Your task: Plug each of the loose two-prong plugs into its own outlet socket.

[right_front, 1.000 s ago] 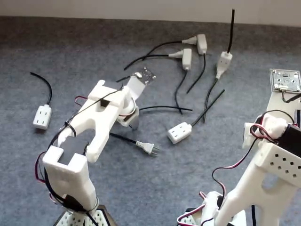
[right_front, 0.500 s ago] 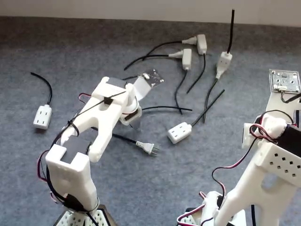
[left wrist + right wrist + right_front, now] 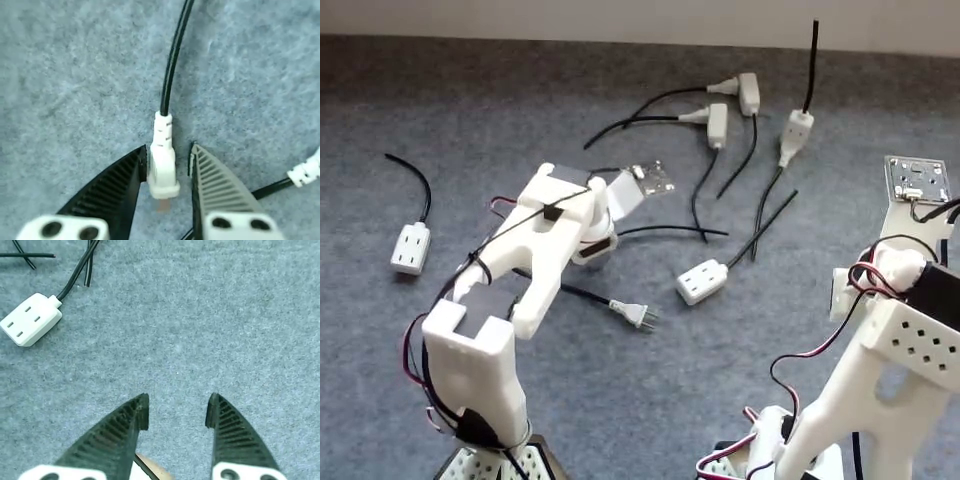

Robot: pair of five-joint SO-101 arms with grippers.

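Note:
In the left wrist view a white two-prong plug [image 3: 161, 165] on a black cord lies on the grey carpet. My left gripper [image 3: 167, 149] stands open around it, one finger touching its side and the other a little apart. A second loose plug [image 3: 638, 314] lies just right of the left arm [image 3: 550, 240]; its ribbed end [image 3: 307, 171] also appears in the left wrist view. My right gripper [image 3: 179, 397] is open over bare carpet with nothing in it. A white outlet socket [image 3: 30, 320] [image 3: 702, 281] lies beyond it.
Another white socket [image 3: 408, 248] with a short cord lies at the far left. Three joined plug-and-socket pairs [image 3: 748, 93] [image 3: 717, 122] lie at the back, with black cords trailing toward the middle. Bare carpet fills the front centre.
The left arm's wrist has turned a little over the plug beneath it. The right arm has moved only slightly. The plugs and sockets on the carpet have stayed put.

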